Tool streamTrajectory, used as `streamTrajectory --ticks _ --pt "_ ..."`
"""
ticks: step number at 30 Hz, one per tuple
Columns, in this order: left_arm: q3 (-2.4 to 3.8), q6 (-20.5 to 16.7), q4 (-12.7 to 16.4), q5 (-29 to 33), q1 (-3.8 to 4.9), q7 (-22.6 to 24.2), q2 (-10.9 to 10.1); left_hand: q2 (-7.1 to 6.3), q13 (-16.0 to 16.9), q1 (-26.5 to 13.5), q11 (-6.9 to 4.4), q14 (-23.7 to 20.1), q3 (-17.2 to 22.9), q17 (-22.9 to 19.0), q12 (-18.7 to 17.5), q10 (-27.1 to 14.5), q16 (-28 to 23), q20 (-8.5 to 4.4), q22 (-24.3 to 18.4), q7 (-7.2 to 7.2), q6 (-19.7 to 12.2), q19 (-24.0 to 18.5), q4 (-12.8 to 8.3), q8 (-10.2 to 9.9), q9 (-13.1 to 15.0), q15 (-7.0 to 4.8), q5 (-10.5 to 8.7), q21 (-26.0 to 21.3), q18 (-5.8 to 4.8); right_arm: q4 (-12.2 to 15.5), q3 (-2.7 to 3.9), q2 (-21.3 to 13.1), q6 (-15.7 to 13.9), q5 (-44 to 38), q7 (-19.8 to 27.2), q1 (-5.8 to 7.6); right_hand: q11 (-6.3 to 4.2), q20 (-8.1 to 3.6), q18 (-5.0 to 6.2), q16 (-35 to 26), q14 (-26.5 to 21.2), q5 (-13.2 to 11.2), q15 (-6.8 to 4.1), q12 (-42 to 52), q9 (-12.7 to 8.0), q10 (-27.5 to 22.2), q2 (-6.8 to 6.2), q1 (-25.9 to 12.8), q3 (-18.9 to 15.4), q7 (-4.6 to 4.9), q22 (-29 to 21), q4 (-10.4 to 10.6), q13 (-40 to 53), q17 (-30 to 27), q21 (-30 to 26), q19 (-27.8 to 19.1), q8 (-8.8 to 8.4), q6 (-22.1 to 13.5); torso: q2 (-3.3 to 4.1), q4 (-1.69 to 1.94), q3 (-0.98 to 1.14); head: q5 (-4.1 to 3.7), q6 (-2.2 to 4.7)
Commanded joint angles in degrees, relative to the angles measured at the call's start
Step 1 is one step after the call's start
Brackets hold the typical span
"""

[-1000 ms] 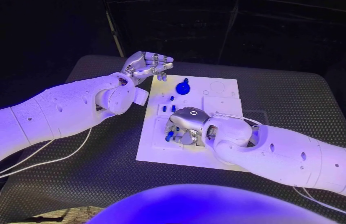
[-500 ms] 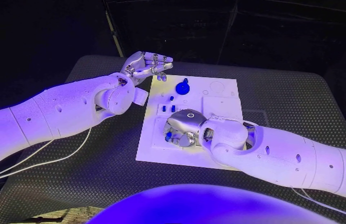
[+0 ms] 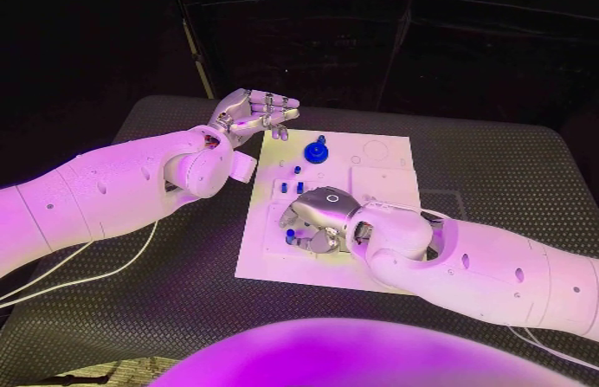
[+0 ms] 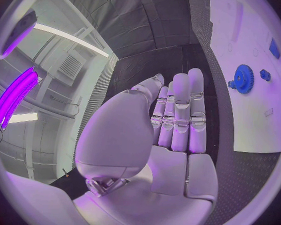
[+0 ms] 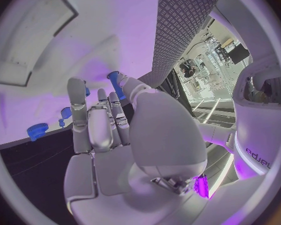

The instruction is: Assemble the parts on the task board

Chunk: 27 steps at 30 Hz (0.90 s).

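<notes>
Task board: the white task board lies mid-counter; you have blue parts on its left half.
Right hand: your right hand is down over the board's near-left area, among small blue parts. In the right wrist view a blue piece sits at the tip of the thumb, the fingers apparently opened off it; judge it not held, but confirm.
Left hand: your left hand hovers off the board's far-left corner, fingers curled in close together. Whether anything small is inside them, you cannot tell.
Blue gear: the blue gear stands on the board's far-left part, well apart from the right hand, with three small blue pegs between.
Step in hand: likely letting go of the piece set in its socket.
Method: keep the piece upright, open the fingers clear of it before lifting, and rise straight up without sideways drag.
Caution: the neighbouring small parts lie just beside your fingers; avoid sweeping them.
Support: keep the left hand off the board's edge.
</notes>
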Motion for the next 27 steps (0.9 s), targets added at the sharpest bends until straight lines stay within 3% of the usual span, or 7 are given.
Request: streamTrajectory --ticks 1,9,14,16,18,21,27 --pt "0.06 0.5 0.2 0.2 0.08 0.3 -0.1 0.45 -0.1 0.1 0.01 -0.5 -0.4 0.0 0.3 -0.5 -0.3 0.13 -0.1 0.39 0.0 -0.2 0.0 -0.4 -0.1 0.14 -0.20 -0.4 0.73 1.3 0.01 -1.1 -7.2 1.2 1.8 -0.18 0.13 0.14 0.58 -0.5 0.8 0.6 0.46 0.8 0.1 -1.2 -0.02 -0.7 -1.6 -0.20 -1.0 -0.1 0.1 -0.8 -0.7 -0.6 -0.02 -1.1 0.00 -0.04 0.00 -0.02 0.01" --pt "0.06 0.5 0.2 0.2 0.07 0.3 -0.4 0.45 -0.1 0.1 0.01 -0.5 -0.4 0.0 0.3 -0.5 -0.3 0.13 -0.1 0.39 0.0 -0.2 0.0 -0.4 -0.1 0.14 -0.20 -0.4 0.73 6.9 0.45 -8.7 -11.2 4.8 2.8 -0.43 0.03 0.13 0.79 -1.3 0.5 1.2 0.40 3.2 0.1 -2.2 0.27 0.0 -5.2 -0.68 -2.5 -0.3 0.3 -2.2 -1.8 -1.1 0.06 -2.3 -0.05 0.08 0.00 -0.49 0.09" --pt "0.05 0.4 0.1 0.2 0.07 0.3 -0.6 0.45 -0.1 0.1 0.01 -0.5 -0.4 0.0 0.3 -0.5 -0.3 0.13 -0.1 0.39 0.0 -0.2 0.0 -0.4 -0.1 0.14 -0.20 -0.4 0.73 9.5 3.85 -16.0 -13.6 17.9 3.3 -0.37 -0.40 -0.23 0.49 -1.1 0.8 1.7 0.01 7.3 0.7 1.6 1.48 -0.1 -7.1 1.10 -1.1 0.5 0.9 -1.8 -1.1 0.3 1.32 0.9 -0.21 -0.39 -0.12 -1.09 0.46" --pt "0.05 0.4 0.1 0.2 0.07 0.3 -0.7 0.45 -0.1 0.1 0.01 -0.5 -0.4 0.0 0.3 -0.5 -0.3 0.13 -0.1 0.39 0.0 -0.2 0.0 -0.4 -0.1 0.14 -0.20 -0.4 0.73 10.1 4.92 -18.6 -13.9 22.8 3.0 -0.32 -0.70 -0.27 0.26 -0.4 1.1 2.1 -0.13 9.6 0.8 5.6 1.97 -0.6 -7.3 1.40 0.5 1.0 1.7 -0.6 -0.2 1.3 1.90 2.2 -0.21 -0.34 -0.12 -1.69 0.74" --pt "0.05 0.4 0.0 0.2 0.07 0.3 -0.7 0.45 -0.1 0.1 0.01 -0.5 -0.4 0.0 0.3 -0.5 -0.3 0.13 -0.1 0.39 0.0 -0.2 0.0 -0.4 -0.1 0.14 -0.20 -0.4 0.73 10.7 5.71 -21.2 -13.9 26.6 2.2 -0.24 -1.75 -0.66 0.04 0.6 1.6 3.8 -0.82 12.7 0.9 10.8 1.68 -1.9 -8.2 0.76 2.3 2.0 2.9 1.1 0.9 2.5 2.40 3.3 -0.25 -0.53 -0.11 -2.32 1.09" --pt "0.04 0.3 0.0 0.2 0.06 0.2 -0.7 0.45 -0.1 0.1 0.02 -0.5 -0.5 -0.1 0.4 -0.5 -0.3 0.13 -0.1 0.41 -0.1 -0.2 0.0 -0.4 -0.1 0.14 -0.21 -0.4 0.74 11.2 6.41 -24.5 -12.4 30.1 -0.6 -0.18 -3.94 -2.16 -0.67 3.2 2.7 6.9 -2.58 18.4 1.6 17.7 0.57 -4.5 -10.8 -1.23 6.6 3.8 6.2 5.5 3.4 5.4 4.62 6.1 -0.28 -0.69 -0.16 -3.20 1.61" --pt "0.02 0.3 -0.1 0.2 0.04 0.1 -0.7 0.37 -0.1 -0.1 0.08 -0.5 -0.6 -0.1 0.4 -0.7 -0.4 0.16 -0.2 0.48 -0.2 -0.2 0.1 -0.5 -0.1 0.18 -0.23 -0.5 0.73 10.7 6.61 -27.2 -8.5 28.6 -7.9 -0.65 -5.83 -4.01 -2.01 5.3 3.2 9.9 -4.25 31.9 3.0 16.9 1.13 -4.7 -16.0 -2.78 13.1 5.9 18.5 8.5 7.1 9.7 9.00 6.3 -0.38 -1.24 -0.11 -4.30 1.96"
